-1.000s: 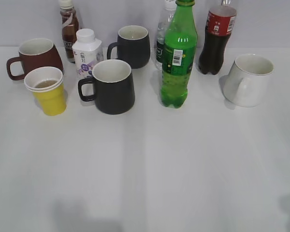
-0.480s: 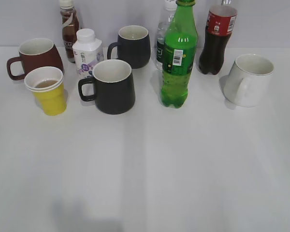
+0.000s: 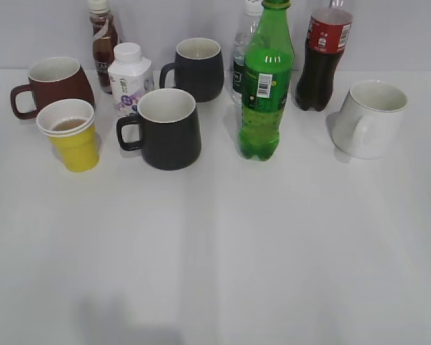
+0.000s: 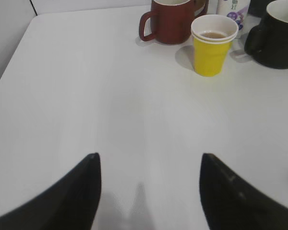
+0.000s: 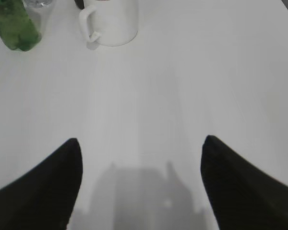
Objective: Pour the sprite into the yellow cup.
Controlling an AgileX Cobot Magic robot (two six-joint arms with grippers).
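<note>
The tall translucent green plastic sprite bottle stands upright and capped at the back of the white table, a clear water bottle just behind it, a red-labelled dark cola bottle to one side and a white mug further out. The small yellow paper cup sits well apart on the other side, close in front of a brown handled mug, with a brownish liquid at its bottom (amount hard to judge). Between bottle and cup stand a black mug, a second dark mug and a white carton. The right gripper has its jaws spread wide and empty over bare table, the bottle's base at the top corner of its view; the left gripper is likewise wide open and holds nothing, facing the cup. Judgement: the step in hand is the reach for the bottle, nothing yet grasped. A grasp on the body at about label height, approached from the front, should avoid the water bottle behind. The cap looks closed and needs removing first. The cup is light; steadying it, or pouring slowly from close above, seems prudent.
</note>
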